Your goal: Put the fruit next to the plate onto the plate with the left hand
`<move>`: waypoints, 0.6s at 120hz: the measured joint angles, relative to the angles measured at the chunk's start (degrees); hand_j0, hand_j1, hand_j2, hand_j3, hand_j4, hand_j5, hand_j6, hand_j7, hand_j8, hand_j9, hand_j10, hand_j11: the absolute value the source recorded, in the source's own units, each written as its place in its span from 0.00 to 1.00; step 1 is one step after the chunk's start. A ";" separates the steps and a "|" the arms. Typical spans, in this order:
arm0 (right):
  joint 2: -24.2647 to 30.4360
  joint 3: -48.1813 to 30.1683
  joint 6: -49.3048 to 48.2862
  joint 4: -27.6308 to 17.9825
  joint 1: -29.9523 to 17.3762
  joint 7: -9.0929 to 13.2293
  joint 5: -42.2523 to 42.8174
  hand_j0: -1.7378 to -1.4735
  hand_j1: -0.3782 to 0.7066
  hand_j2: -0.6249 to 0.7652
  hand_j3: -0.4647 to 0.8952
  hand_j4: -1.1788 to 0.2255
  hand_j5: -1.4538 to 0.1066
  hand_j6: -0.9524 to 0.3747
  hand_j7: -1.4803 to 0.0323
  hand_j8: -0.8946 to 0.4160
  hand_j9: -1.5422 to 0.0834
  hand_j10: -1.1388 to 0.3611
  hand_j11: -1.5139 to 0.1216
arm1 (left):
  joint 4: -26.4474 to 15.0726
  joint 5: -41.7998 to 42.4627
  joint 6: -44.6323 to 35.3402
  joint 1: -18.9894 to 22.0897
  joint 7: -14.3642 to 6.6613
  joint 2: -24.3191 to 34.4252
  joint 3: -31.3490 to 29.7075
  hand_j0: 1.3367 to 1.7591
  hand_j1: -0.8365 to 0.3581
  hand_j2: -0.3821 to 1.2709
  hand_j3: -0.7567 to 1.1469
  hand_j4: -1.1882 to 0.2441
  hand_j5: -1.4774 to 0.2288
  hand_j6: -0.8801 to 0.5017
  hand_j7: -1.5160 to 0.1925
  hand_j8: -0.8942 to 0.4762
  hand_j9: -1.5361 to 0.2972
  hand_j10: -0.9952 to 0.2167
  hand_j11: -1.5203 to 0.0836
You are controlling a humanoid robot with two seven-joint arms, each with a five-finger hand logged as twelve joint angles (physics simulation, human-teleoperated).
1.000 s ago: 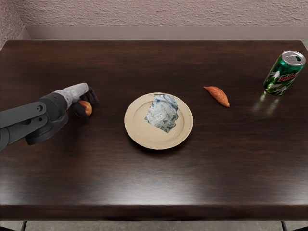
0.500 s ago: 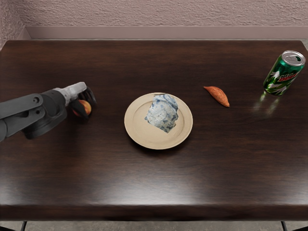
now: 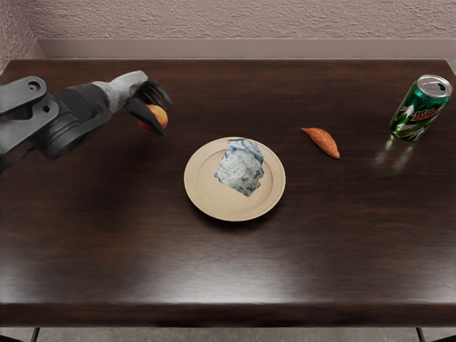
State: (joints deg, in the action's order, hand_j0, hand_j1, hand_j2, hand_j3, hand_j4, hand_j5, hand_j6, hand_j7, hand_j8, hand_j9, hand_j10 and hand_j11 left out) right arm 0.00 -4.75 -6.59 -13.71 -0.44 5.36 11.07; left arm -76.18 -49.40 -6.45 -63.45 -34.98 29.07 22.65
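My left hand (image 3: 148, 108) comes in from the left edge and hangs above the table, its dark fingers shut on a small round orange-red fruit (image 3: 157, 115). The fruit is lifted clear of the tabletop, up and to the left of the plate. The tan plate (image 3: 206, 192) lies at the middle of the table with a crumpled blue-white patch (image 3: 241, 166) on its upper right part. The right arm does not show.
An orange sweet potato (image 3: 321, 141) lies to the right of the plate. A green soda can (image 3: 420, 107) stands tilted near the right edge. The dark wooden table (image 3: 228, 271) ends at a wall behind.
The left hand has risen from the tabletop with the fruit in its fingers and moved right and farther back, toward the plate. Plate, sweet potato and can have not moved.
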 joint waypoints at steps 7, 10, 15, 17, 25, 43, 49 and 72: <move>0.00 0.00 0.00 0.00 0.00 0.00 0.00 0.30 0.05 0.45 0.34 0.83 0.92 0.70 0.96 0.67 0.93 0.75 0.91 | -0.12 0.68 0.15 0.00 0.00 -1.67 0.34 0.75 0.44 0.55 0.40 0.33 0.32 0.20 0.35 0.31 0.33 0.38 0.36; 0.00 0.00 0.00 0.00 0.00 0.00 0.00 0.30 0.05 0.45 0.34 0.83 0.92 0.70 0.96 0.67 0.93 0.75 0.91 | -0.16 0.94 0.26 0.00 0.00 -2.08 0.44 0.75 0.43 0.56 0.40 0.33 0.31 0.20 0.34 0.31 0.32 0.38 0.35; 0.00 0.00 0.00 0.00 0.00 0.00 0.00 0.30 0.05 0.45 0.34 0.83 0.92 0.70 0.96 0.67 0.93 0.75 0.91 | -0.19 1.07 0.56 0.00 -0.02 -3.64 0.54 0.75 0.44 0.58 0.40 0.32 0.31 0.20 0.34 0.31 0.32 0.38 0.35; 0.00 0.00 0.00 0.00 0.00 0.00 0.00 0.30 0.05 0.45 0.34 0.83 0.92 0.70 0.96 0.67 0.93 0.75 0.91 | -0.20 1.17 0.70 0.00 -0.02 -4.19 0.57 0.75 0.44 0.58 0.40 0.32 0.30 0.20 0.33 0.31 0.32 0.38 0.34; 0.00 0.00 0.00 0.00 0.00 0.00 0.00 0.30 0.05 0.45 0.34 0.83 0.92 0.70 0.96 0.67 0.93 0.75 0.91 | -0.24 1.39 1.14 0.19 -0.02 -6.42 0.48 0.75 0.42 0.61 0.40 0.31 0.29 0.20 0.32 0.31 0.31 0.37 0.34; 0.00 0.00 0.00 -0.01 0.00 0.00 0.00 0.30 0.05 0.45 0.34 0.83 0.92 0.70 0.96 0.67 0.93 0.75 0.91 | -0.27 1.64 2.99 0.87 -0.04 -10.50 -0.30 0.75 0.44 0.62 0.40 0.31 0.27 0.19 0.31 0.30 0.30 0.37 0.33; 0.00 0.00 0.00 -0.01 0.00 0.00 0.00 0.30 0.05 0.45 0.34 0.83 0.92 0.70 0.96 0.67 0.93 0.75 0.91 | -0.28 1.69 3.25 0.88 -0.05 -11.66 -0.97 0.75 0.44 0.63 0.40 0.31 0.27 0.19 0.30 0.31 0.29 0.38 0.33; 0.00 0.00 0.00 -0.01 0.00 0.00 0.00 0.30 0.05 0.45 0.34 0.83 0.92 0.70 0.96 0.67 0.93 0.75 0.91 | -0.29 1.62 3.54 0.53 -0.05 -12.89 -3.35 0.75 0.43 0.66 0.40 0.31 0.28 0.18 0.31 0.30 0.30 0.37 0.34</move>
State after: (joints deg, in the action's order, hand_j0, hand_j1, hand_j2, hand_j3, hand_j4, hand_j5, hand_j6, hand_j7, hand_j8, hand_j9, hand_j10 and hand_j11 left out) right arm 0.00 -4.75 -6.59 -13.71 -0.44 5.36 11.07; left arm -76.46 -47.78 -2.91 -62.93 -35.04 16.17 19.30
